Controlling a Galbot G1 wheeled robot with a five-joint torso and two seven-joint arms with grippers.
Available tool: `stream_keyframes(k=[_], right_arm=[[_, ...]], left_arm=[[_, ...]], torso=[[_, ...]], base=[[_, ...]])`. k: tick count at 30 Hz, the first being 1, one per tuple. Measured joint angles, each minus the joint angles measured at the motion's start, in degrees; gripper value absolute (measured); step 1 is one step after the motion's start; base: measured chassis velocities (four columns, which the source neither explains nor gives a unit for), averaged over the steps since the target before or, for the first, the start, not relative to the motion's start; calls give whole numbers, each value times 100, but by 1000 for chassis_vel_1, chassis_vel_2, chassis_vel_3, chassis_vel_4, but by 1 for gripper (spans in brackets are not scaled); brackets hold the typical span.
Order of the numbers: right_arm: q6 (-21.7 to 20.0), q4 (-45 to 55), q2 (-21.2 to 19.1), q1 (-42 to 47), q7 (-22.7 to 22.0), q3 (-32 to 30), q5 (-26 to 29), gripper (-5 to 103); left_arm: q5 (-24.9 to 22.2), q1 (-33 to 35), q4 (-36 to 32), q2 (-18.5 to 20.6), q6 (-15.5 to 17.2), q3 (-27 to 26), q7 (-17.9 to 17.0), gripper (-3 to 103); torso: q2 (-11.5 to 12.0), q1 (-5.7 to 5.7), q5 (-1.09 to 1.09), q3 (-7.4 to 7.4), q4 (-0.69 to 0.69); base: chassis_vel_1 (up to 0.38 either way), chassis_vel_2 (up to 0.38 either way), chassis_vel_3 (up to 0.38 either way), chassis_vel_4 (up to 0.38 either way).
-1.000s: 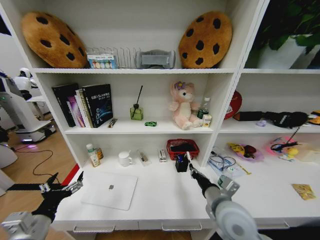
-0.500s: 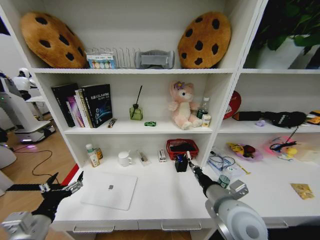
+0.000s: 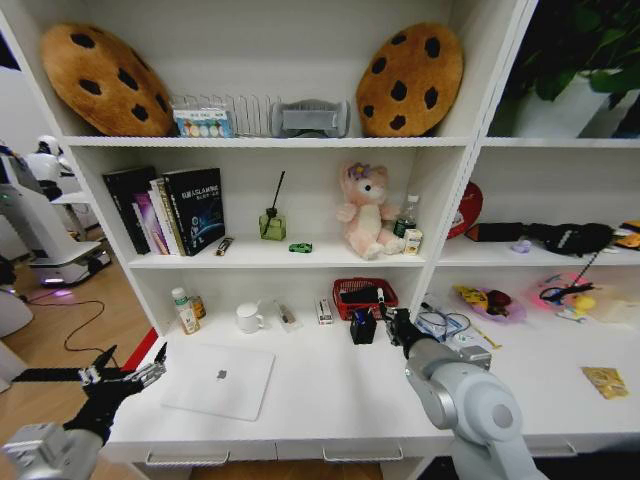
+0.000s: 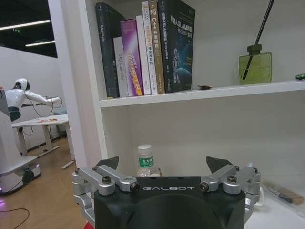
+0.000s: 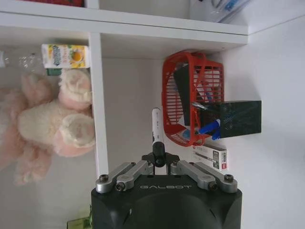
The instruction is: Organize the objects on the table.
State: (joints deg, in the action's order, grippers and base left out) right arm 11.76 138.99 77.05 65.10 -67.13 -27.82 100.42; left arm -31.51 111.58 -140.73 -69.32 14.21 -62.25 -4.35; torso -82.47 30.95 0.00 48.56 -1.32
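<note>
Beside the red mesh basket [image 3: 365,297], at the back of the worktop [image 3: 330,390], the right claw [image 3: 385,316] is seen with a white marker [image 5: 157,125] clamped between its closed fingers; the dark cap sits at the fingertips and the white barrel projects beyond them toward the basket. A black pen holder [image 3: 362,327] stands just in front of the basket, touching or nearly touching it, and blue-tipped items are seen lying inside it in the right wrist view.

Step in hand, as judged: carrying of the marker toward a container, either the holder or the basket; which one cannot be told. The next move is judged to call for the marker tip to be lined up over the chosen opening and the fingers to be parted only once the barrel is inside, since a slim round barrel is likely to roll if it is dropped on the flat top.

Well apart from the basket, off the worktop's left front corner, the left claw [image 3: 125,375] is held idle with fingers spread apart and nothing between them. The silver laptop [image 3: 220,380] lies closed between that claw and the basket. A clear green-labelled bottle [image 3: 185,311] stands at the back, far to the left of the basket. The green toy car [image 3: 300,247] rests on the shelf above the basket, left of the pink plush bear [image 3: 364,211].
</note>
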Motion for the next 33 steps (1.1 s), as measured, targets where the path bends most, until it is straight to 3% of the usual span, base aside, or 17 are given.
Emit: stream_keyframes(k=[3,10,22,33], right_arm=[[172,-207,159,-195,-424,-464,398,11],[562,-354,230,-381,-1027,-759,609,11],[563,-959,453,-701,-1087,-755,821,11],[517,-1668,787,-1237,-1183,-492,625,11]], left_arm=[[0,0,0,0,0,0,0,100],[0,-1,0,0,0,0,0,100],[0,0,0,0,0,0,0,100],[0,0,0,0,0,0,0,100]], torso=[[0,0,0,0,0],[0,0,-1,0,0],[0,0,0,0,0],[1,1,-1,0,0]], base=[[0,0,0,0],[0,0,0,0],[0,0,0,0],[0,0,0,0]])
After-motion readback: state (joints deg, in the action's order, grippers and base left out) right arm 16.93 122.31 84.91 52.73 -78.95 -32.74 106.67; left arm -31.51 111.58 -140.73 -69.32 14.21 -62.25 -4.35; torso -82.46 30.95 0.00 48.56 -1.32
